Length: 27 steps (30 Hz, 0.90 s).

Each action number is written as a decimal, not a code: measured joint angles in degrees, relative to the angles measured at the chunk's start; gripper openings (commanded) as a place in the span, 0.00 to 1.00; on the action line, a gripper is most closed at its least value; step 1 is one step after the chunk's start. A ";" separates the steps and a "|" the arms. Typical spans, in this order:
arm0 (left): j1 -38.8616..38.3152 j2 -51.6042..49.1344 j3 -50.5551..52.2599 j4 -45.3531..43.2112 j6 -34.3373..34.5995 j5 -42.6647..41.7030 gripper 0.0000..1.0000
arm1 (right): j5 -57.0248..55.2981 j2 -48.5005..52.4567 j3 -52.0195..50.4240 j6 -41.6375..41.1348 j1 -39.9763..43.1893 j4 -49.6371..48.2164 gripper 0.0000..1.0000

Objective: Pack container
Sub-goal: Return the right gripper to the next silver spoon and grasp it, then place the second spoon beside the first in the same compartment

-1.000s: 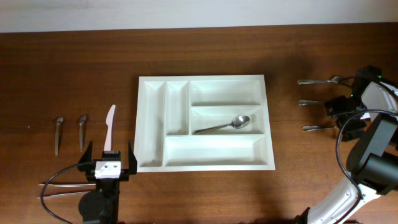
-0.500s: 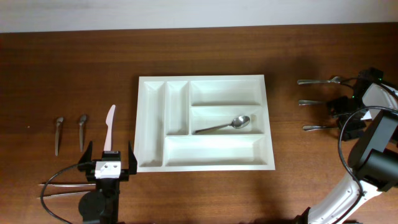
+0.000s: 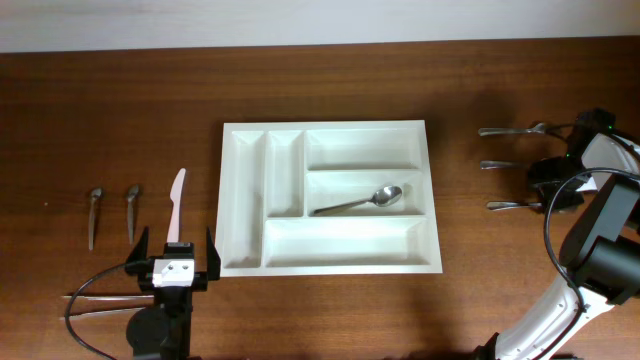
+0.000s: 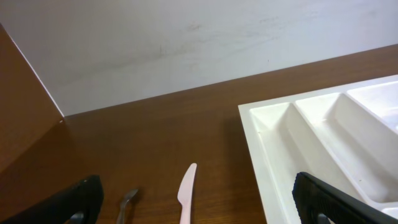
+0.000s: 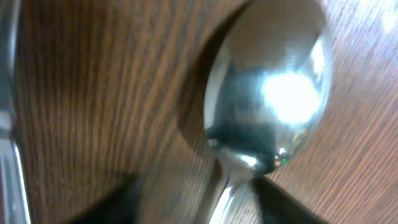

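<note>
The white container (image 3: 330,128) lies mid-table with a metal spoon (image 3: 360,203) in its middle right compartment; its left corner (image 4: 261,143) shows in the left wrist view. My left gripper (image 3: 176,242) (image 4: 199,202) stands open at the front left, with a pale knife (image 3: 177,205) (image 4: 186,196) just ahead between its fingers. At the far right my right gripper (image 3: 548,180) (image 5: 211,202) is down on the table. Its blurred fingers flank the neck of a shiny spoon (image 5: 273,93) lying on the wood. Whether they press on it is unclear.
Three metal utensils lie right of the tray: a fork (image 3: 510,131), a second piece (image 3: 497,164) and a third (image 3: 505,205). Two small spoons (image 3: 94,215) (image 3: 132,208) lie at the far left. Thin rods (image 3: 100,297) rest near the left arm's base.
The right gripper has shifted slightly toward the far edge among the utensils, and its fingers have drawn in around the spoon's neck. The left arm has not moved.
</note>
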State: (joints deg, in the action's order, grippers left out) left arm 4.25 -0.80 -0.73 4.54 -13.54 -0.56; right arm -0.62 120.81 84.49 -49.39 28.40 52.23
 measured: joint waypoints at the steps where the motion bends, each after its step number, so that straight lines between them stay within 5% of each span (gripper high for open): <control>1: 0.00 0.00 0.00 0.00 0.00 0.00 0.99 | 0.07 0.02 0.04 0.02 0.02 0.13 0.19; 3: 0.00 0.00 0.00 0.00 0.00 0.00 0.99 | 0.13 0.02 0.09 -0.26 0.02 1.01 0.04; 10: 0.00 0.00 0.00 0.00 0.00 0.00 0.99 | 0.04 0.90 3.02 -0.31 -0.11 6.88 0.04; 17: 0.00 0.00 0.00 0.00 0.00 0.00 0.99 | 0.04 1.01 16.94 -0.61 -3.04 14.01 0.04; 27: 0.00 0.00 0.00 0.00 0.00 0.00 0.99 | 5.92 -0.79 27.02 -15.74 -18.69 23.69 0.03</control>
State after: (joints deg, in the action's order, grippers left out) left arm 4.25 -0.80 -0.73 4.54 -13.54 -0.56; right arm 5.30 120.03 111.50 -65.12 9.72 75.92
